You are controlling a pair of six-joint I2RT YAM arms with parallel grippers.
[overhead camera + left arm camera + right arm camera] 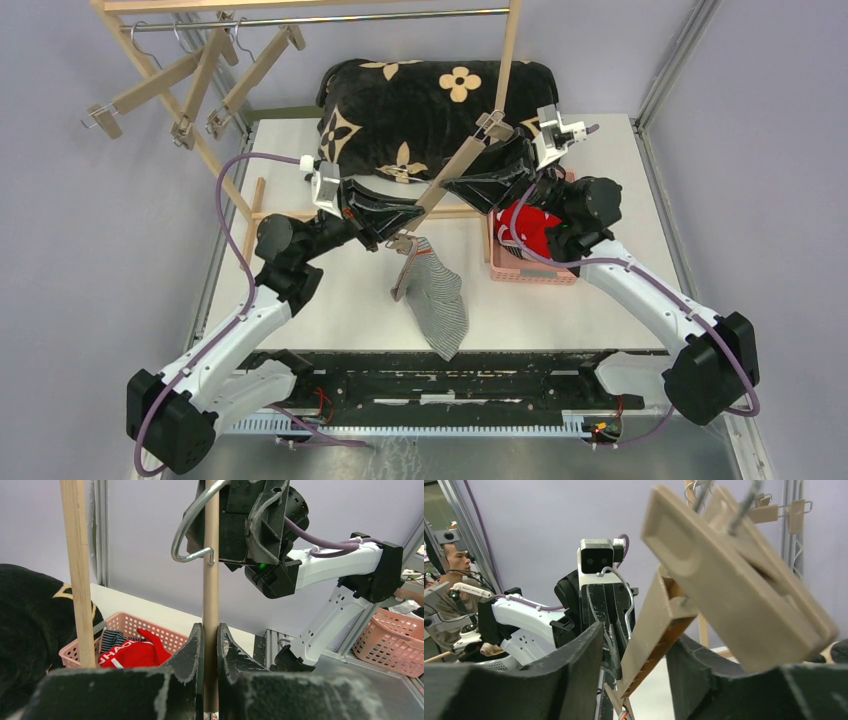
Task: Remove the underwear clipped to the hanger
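Observation:
A wooden hanger slants between my two grippers. The grey-and-white pinstriped underwear hangs from the clip at its lower end and hangs in the air above the table. My left gripper is shut on the hanger's bar just above that clip. My right gripper is open, with the bar passing between its fingers below the upper clip. Red underwear and a dark striped pair lie in the pink basket.
A black floral cushion lies at the back of the table. A wooden rack at the back left carries several bare clip hangers, and one of its posts stands close to my left gripper. A second pink basket sits off the table.

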